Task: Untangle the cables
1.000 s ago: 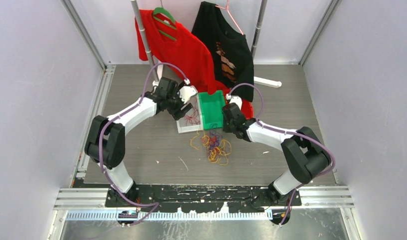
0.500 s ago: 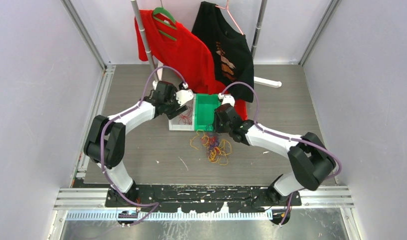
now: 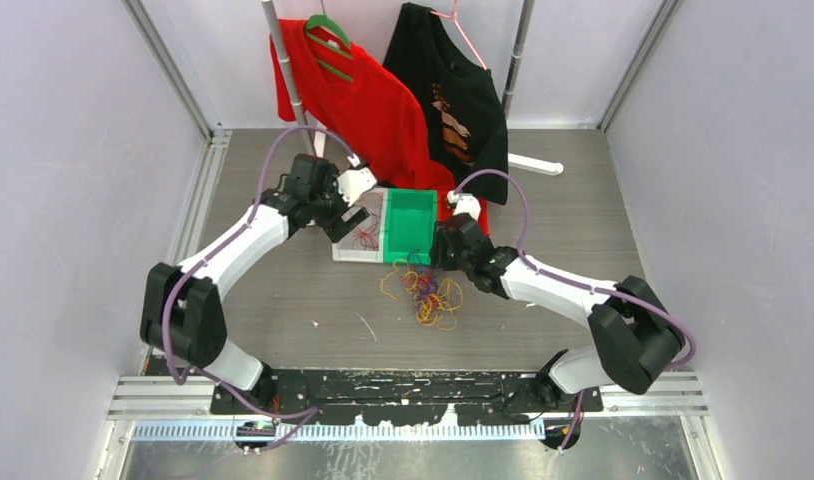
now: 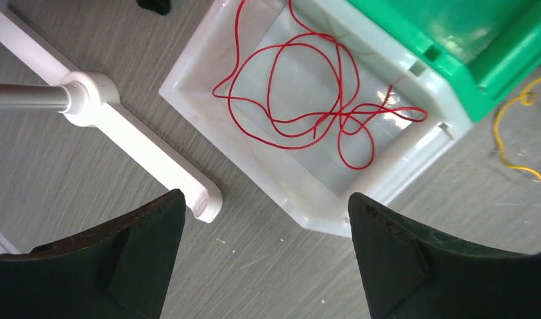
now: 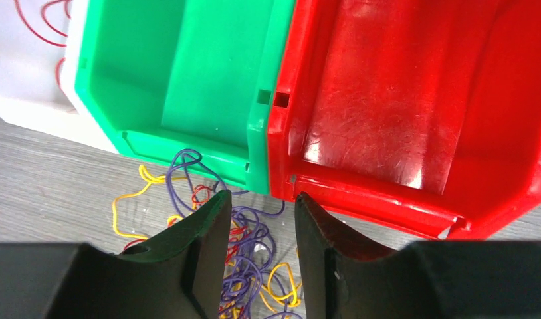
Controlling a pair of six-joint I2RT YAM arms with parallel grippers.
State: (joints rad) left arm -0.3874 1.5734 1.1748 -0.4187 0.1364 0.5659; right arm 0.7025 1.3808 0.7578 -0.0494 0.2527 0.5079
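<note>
As seen from the top camera, showing cables (image 3: 428, 295) lying in a tangled red-yellow-purple pile on the grey table (image 3: 283, 300), just in front of the green bin (image 3: 408, 215). Showing left gripper (image 3: 355, 222) hovering over the white bin (image 3: 345, 255), right gripper (image 3: 433, 250) hanging low at the green bin's near edge, beside the pile.

Left wrist: showing left gripper (image 4: 264, 199) standing wide apart, gripping nothing, above the white bin's (image 4: 321, 199) near rim. Red cable (image 4: 308, 119) looping loose inside that bin. Green bin (image 4: 494, 73) touching its side, yellow cable (image 4: 514, 143) lying on the table beside both.

Right wrist: showing right gripper (image 5: 261, 199) parted a little, grasping nothing, hanging over the seam where green bin (image 5: 188, 66) and red bin (image 5: 401, 100) are touching. Cables (image 5: 251, 242) lying tangled below the fingers.
</note>
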